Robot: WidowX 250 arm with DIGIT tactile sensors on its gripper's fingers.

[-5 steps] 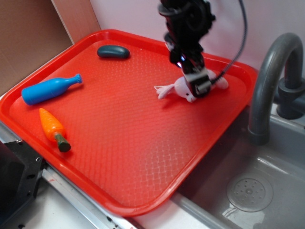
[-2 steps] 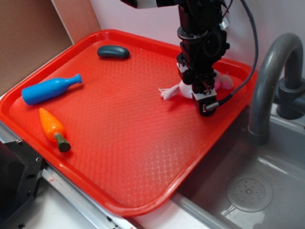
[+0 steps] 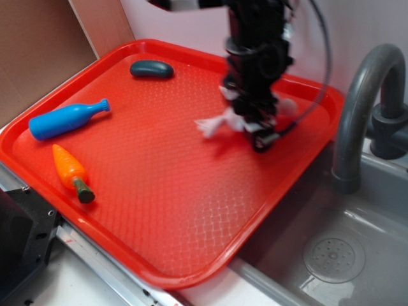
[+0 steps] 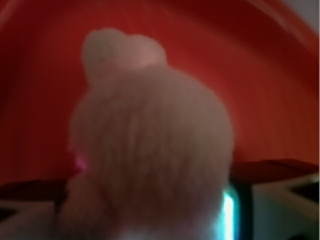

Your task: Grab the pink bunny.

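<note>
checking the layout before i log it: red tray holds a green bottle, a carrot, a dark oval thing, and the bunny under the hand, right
Not quite: the bottle is blue, not green, as the exterior view shows. The rest stands: the red tray also holds the carrot, the dark oval thing and the pink bunny under the hand.

You had a red tray (image 3: 159,191) with a fine diamond-textured pattern across its floor. At 9 o'clock on it lay a bright blue bottle (image 3: 67,118); at 8 o'clock, an orange carrot (image 3: 71,169) with a dark green stem end. At 11 o'clock sat a dark teal oval piece (image 3: 152,69). The pink bunny (image 3: 217,122) showed pale pink, nearly white, at 2 o'clock. The gripper (image 3: 258,131) was black. The sink (image 3: 357,255) and faucet (image 3: 360,108) were grey.
</note>
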